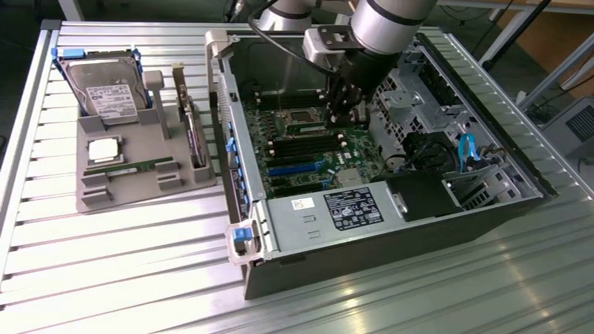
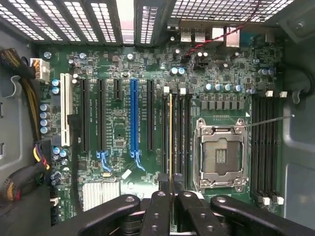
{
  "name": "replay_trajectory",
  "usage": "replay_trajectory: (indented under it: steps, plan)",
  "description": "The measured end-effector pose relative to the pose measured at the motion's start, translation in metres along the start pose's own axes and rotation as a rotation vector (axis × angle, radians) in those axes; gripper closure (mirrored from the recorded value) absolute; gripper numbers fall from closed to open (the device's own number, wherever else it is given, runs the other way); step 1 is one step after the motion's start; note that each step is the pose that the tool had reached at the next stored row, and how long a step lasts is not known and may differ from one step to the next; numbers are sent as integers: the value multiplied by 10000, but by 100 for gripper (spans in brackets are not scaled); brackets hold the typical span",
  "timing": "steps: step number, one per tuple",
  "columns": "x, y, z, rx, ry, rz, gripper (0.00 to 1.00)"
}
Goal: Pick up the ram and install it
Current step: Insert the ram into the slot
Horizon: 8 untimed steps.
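Pinched nearly shut, the gripper point(image 2: 171, 183) holds what looks like the ram point(image 2: 171, 132), edge-on along a motherboard point(image 2: 118, 123) slot beside the silver-framed processor socket point(image 2: 220, 155), inside the open computer case point(image 1: 371, 254) on a slatted table point(image 1: 111, 264).

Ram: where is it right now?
In the wrist view, the ram is clamped edge-on in the shut gripper, among the memory slots beside the empty processor socket.
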<state>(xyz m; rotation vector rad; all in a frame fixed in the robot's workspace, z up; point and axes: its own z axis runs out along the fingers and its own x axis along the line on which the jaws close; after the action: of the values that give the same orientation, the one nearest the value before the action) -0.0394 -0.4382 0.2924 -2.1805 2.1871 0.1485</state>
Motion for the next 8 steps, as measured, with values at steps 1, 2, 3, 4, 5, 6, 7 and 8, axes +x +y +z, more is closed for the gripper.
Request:
replay_trajectory:
  steps: [1,2,3,4,5,6,7,8]
  plan:
    - [0,1,3,1,114,13,88]
    - [0,0,3,3,498,24,88]
    - [-4,-1,8,5,680,30,88]
    - [-6,-1,22,5,683,29,88]
    - [-23,3,49,4,684,31,88]
    - [-45,17,86,4,684,30,88]
    - [-71,18,118,5,685,38,88]
    - [-87,16,160,6,683,40,88]
